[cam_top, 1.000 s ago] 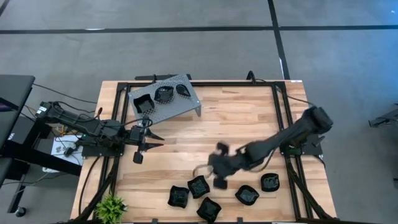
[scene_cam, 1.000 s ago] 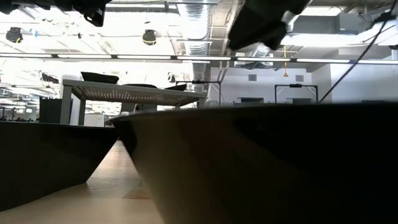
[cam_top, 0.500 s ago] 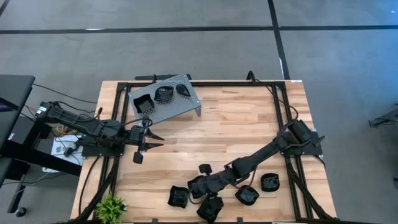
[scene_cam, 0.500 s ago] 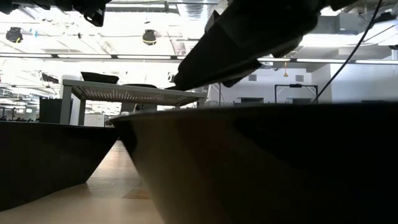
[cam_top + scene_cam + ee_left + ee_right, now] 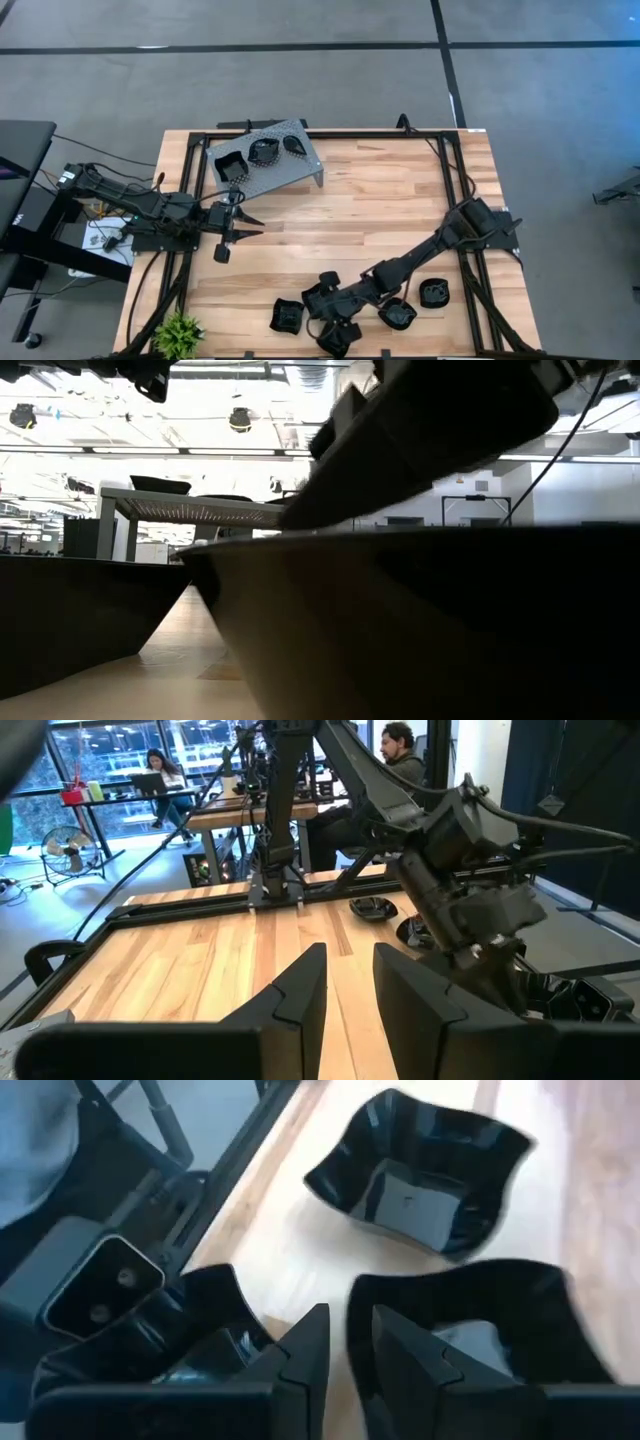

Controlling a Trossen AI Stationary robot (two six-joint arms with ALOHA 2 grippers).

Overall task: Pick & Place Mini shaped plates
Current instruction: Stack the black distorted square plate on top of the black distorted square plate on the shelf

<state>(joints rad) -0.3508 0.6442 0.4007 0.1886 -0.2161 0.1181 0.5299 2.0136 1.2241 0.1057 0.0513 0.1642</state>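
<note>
Several glossy black mini shaped plates lie along the table's near edge: one (image 5: 287, 316) at the left, two under my right gripper and two to the right (image 5: 398, 314). Three more sit on the grey perforated tray (image 5: 290, 172) at the far left. My right gripper (image 5: 318, 300) reaches down among the near plates, open by a narrow gap. In the right wrist view its fingertips (image 5: 350, 1325) stand at the rim of one black plate (image 5: 480, 1320), and a scalloped square plate (image 5: 420, 1170) lies beyond. My left gripper (image 5: 252, 226), (image 5: 348, 960) waits level at the left, open on nothing. My right gripper comes slanting down from the table's right, its two fingers on either side of the near plate's rim edge (image 5: 352, 1292). Whether a finger touches that rim I cannot tell. The plate rests on the table.
A small green plant (image 5: 180, 330) stands at the near left corner. A grey camera box (image 5: 100, 1285) sits at the table's near edge beside another black plate (image 5: 160, 1345). Black frame rails (image 5: 190, 200) run along the table's sides. Bare wood (image 5: 380, 190) lies in the middle.
My right gripper has come down and toward the table's near left, from above the middle of the table to the plates at the near edge. It has tipped its fingers downward and rolled. The plates and my left arm have stayed where they were.
</note>
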